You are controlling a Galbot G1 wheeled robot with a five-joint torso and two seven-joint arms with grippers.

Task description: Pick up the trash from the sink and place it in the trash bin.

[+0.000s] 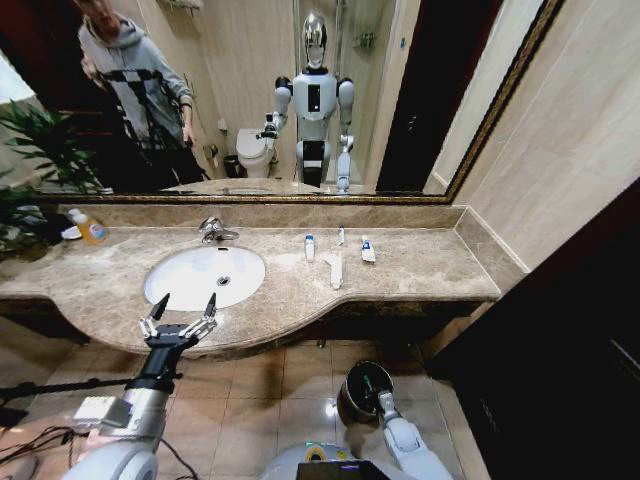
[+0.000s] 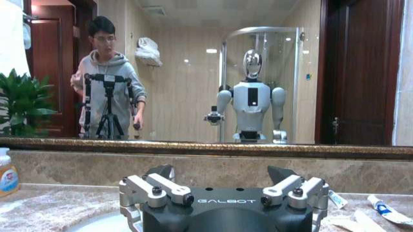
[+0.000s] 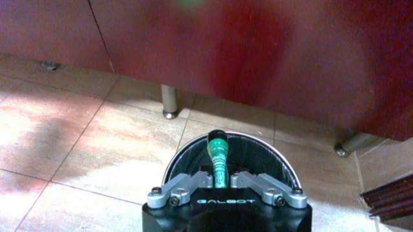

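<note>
"GALBOT"-marked right pincer (image 3: 222, 181) clamping green bottle (image 3: 217, 153) above trash bin (image 3: 187, 157); left pincer (image 1: 181, 311) spread.

Black hand (image 2: 226, 193), silver knuckles, white "GALBOT" lettering
</note>
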